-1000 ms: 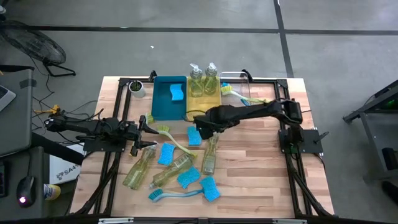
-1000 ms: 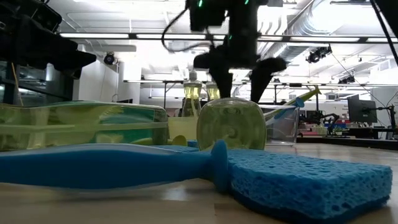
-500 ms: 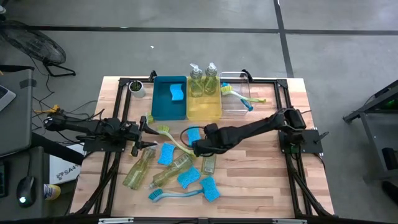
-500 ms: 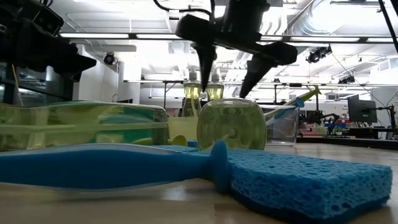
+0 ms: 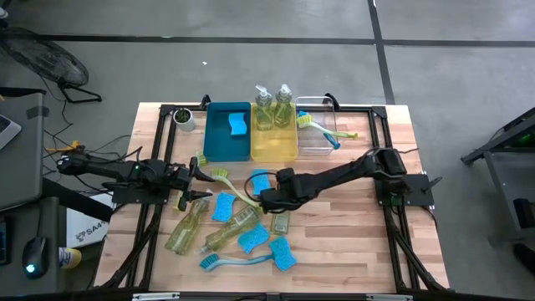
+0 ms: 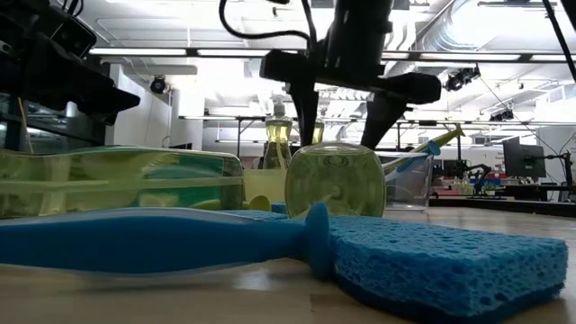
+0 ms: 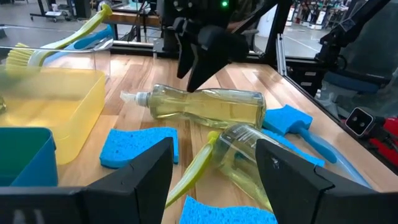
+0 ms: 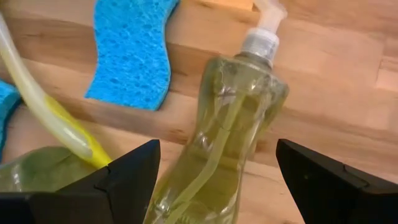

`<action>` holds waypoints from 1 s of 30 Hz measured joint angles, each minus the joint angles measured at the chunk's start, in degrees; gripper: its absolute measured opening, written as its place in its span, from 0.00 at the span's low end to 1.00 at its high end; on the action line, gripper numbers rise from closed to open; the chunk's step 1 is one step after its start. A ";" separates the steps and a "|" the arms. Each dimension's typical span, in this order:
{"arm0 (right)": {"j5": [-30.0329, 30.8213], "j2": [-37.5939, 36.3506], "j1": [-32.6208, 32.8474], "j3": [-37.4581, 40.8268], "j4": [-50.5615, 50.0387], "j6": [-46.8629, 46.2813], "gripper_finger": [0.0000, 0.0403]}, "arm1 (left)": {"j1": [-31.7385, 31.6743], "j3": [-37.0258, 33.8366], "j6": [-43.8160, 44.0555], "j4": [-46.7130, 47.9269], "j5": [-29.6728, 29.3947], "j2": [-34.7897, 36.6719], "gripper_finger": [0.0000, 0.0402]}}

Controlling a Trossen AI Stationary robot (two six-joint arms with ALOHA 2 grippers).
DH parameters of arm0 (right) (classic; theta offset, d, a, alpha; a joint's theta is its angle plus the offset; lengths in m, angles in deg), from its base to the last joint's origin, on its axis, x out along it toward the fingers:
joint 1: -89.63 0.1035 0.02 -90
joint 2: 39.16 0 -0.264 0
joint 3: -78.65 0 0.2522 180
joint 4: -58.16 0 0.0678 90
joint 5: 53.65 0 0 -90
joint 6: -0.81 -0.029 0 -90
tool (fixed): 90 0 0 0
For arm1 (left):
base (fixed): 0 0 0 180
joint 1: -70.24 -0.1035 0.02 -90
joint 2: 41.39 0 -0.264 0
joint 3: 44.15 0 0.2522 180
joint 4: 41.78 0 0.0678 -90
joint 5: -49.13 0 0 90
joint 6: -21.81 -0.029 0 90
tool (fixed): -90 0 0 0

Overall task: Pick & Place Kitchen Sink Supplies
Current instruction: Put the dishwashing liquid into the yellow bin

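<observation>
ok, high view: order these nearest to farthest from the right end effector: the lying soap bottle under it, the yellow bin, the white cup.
1. Lying soap bottle: directly beneath the right end effector, mid-table.
2. Yellow bin: toward the table's back edge, holding two upright pump bottles.
3. White cup: back-left corner, farthest.

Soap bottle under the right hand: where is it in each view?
High: soap bottle near table centre, mostly covered by the right hand.
Low: bottle at centre, round base end-on.
Left wrist: bottle lying flat, centre.
Right wrist: bottle at centre, pump far from the camera.
Landmark: the open right hand, straddling the bottle in every view.
</observation>
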 joint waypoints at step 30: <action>-5.77 2.04 -6.90 14.67 21.41 16.43 0.78 | 0.00 -0.01 0.21 -0.01 -0.07 -1.05 0.55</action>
